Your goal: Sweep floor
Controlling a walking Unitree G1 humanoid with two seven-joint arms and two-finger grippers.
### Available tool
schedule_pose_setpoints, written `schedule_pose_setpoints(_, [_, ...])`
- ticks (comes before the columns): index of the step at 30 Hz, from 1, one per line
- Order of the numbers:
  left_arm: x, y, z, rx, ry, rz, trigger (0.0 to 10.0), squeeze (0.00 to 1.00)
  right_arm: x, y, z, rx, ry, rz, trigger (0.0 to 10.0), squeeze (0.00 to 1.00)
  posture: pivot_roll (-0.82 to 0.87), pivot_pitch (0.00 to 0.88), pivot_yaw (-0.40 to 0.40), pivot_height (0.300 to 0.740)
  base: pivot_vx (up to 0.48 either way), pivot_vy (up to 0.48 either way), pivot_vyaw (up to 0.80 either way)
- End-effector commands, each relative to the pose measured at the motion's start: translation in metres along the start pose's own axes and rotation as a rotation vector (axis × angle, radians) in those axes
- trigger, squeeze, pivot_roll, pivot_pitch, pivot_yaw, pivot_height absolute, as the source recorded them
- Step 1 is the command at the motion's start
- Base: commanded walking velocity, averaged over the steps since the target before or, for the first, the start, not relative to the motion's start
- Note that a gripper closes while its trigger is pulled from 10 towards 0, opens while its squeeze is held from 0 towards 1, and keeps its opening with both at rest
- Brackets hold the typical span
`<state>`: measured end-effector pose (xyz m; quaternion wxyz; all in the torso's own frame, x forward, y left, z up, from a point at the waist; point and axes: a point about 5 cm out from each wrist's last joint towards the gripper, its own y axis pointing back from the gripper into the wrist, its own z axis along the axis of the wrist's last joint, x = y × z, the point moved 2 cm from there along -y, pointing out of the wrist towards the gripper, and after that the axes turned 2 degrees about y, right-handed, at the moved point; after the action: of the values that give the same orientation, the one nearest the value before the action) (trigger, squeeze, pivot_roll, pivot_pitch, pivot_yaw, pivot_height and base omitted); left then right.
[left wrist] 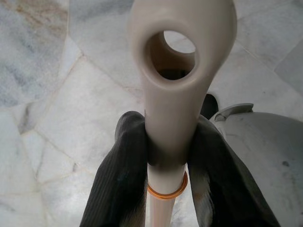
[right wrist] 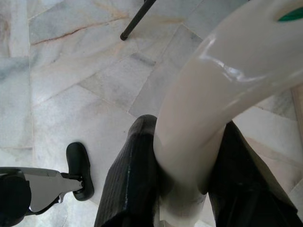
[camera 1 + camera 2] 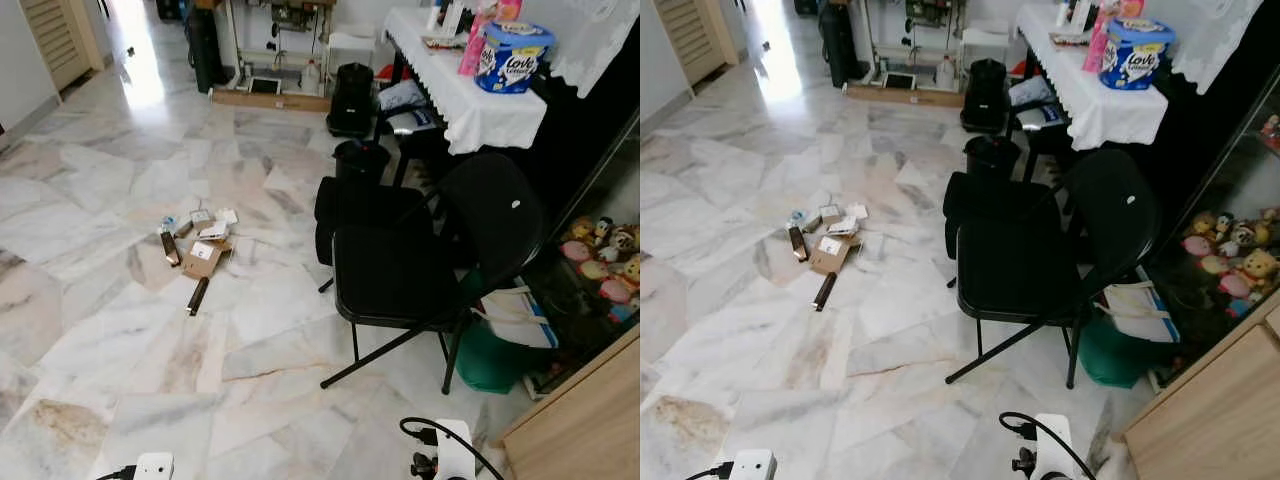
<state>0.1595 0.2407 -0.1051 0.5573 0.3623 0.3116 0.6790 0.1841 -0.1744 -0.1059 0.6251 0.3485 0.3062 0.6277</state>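
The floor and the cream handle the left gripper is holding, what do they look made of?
The floor looks like polished marble: grey veins, irregular slabs, a window's glare. The handle in the left gripper seems moulded plastic, smooth and matte, with a hanging hole.

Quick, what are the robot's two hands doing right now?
Left gripper: shut on the cream broom handle.
Right gripper: shut on the cream dustpan handle.

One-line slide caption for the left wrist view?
Left gripper shut on a cream handle with a hanging hole, above the marble floor.
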Motion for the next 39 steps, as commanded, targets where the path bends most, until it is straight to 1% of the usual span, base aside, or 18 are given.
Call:
schedule_pose_setpoints(1, [0.0002, 0.0004, -0.0025, 0.005, 0.007, 0.005, 10.0, 0.00, 0.0119, -0.0012, -0.0001, 0.000, -0.037, 0.040, 10.0, 0.00, -0.03, 0.000, -0.029, 0.740, 0.000, 0.000, 0.00])
schedule_pose_setpoints(12, [-0.0002, 0.0002, -0.0020, 0.008, 0.011, -0.001, 10.0, 0.00, 0.0112, -0.0012, -0.0003, 0.003, -0.037, 0.036, 10.0, 0.00, -0.04, 0.000, -0.032, 0.740, 0.000, 0.000, 0.00])
schedule_pose_setpoints(19, [-0.0004, 0.0002, -0.0020, 0.007, 0.014, -0.003, 10.0, 0.00, 0.0113, -0.0012, -0.0003, 0.004, -0.035, 0.039, 10.0, 0.00, -0.04, 0.000, -0.032, 0.740, 0.000, 0.338, 0.00])
schedule_pose_setpoints(39, [0.0000, 0.0001, -0.0013, 0.007, 0.013, -0.005, 10.0, 0.00, 0.0121, -0.0014, 0.0003, 0.003, -0.042, 0.040, 10.0, 0.00, -0.04, 0.000, -0.027, 0.740, 0.000, 0.480, 0.00])
